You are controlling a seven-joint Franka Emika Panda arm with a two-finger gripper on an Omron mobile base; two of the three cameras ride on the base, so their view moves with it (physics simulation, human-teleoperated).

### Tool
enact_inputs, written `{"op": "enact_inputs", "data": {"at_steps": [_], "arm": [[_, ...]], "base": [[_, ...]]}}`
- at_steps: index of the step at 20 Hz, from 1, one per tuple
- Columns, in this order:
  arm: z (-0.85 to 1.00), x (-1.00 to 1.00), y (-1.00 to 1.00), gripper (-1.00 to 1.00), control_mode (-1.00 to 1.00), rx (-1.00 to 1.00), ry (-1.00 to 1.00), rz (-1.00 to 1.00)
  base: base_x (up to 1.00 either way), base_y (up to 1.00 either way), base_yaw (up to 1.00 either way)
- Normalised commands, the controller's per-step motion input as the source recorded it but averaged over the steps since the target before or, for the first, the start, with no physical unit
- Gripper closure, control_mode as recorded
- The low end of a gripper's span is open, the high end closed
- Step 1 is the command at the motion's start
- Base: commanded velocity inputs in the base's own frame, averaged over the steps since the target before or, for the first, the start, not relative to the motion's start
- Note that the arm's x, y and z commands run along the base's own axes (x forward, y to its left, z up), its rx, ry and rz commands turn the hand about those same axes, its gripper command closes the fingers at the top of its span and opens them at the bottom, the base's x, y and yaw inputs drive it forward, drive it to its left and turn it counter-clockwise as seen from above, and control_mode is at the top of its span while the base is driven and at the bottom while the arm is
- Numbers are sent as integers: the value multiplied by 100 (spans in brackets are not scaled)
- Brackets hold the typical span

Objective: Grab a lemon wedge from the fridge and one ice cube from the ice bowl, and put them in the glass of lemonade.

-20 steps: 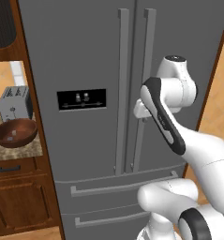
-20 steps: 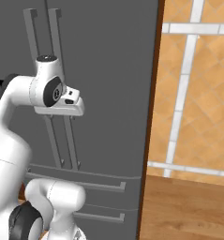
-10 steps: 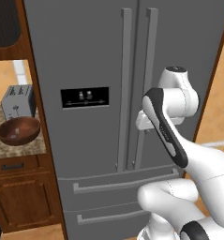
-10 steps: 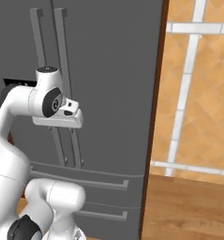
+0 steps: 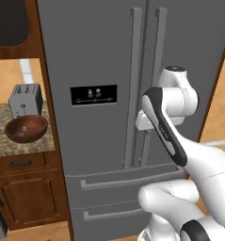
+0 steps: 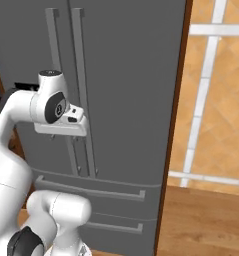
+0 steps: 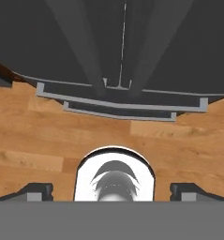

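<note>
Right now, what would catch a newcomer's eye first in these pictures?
The tall grey fridge, doors shut, with the white robot arm raised right in front of its two long handles. The open gripper sits close to them. Off to the left, a brown bowl and a toaster stand on a counter.

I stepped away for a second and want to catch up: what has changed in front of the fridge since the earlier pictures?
The whole picture has shifted, so the base drove a little. The hand has sunk slightly along the handles of the tall grey steel fridge. The two-finger gripper stays open, holding nothing. The doors remain shut; the brown wooden-looking bowl and grey toaster have not moved on the counter.
</note>
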Motion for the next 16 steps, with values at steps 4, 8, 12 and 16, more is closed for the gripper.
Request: {"op": "enact_inputs", "data": {"at_steps": [4, 8, 12, 16], "arm": [[0, 0, 0, -100, 100, 0, 0, 0], [0, 0, 0, -100, 100, 0, 0, 0], [0, 0, 0, -100, 100, 0, 0, 0], [-2, 28, 2, -100, -100, 0, -5, 0]], "base": [[-57, 7, 0], [-37, 19, 0], [1, 32, 0], [0, 0, 0]]}}
